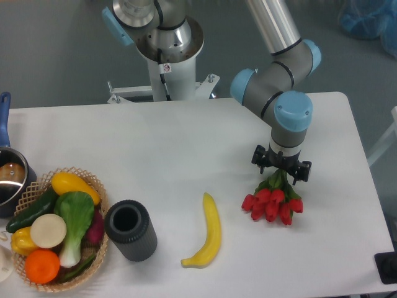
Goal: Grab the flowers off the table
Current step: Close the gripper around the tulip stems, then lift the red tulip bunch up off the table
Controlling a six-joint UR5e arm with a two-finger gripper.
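The flowers [272,205] are a small bunch of red tulip buds with green leaves, lying on the white table [186,143] at the right, right of the banana. Their green stems and leaves run up under my gripper [282,172]. The gripper points straight down over the stem end. Its fingers are visible beneath the wrist, open on either side of the stems. The buds look to be at or just above the tabletop.
A yellow banana [208,233] lies left of the flowers. A dark grey cylinder cup [130,230] stands further left. A wicker basket [87,180] with vegetables and fruit sits at the front left, with a pot [11,177] behind it. The table's right edge is close.
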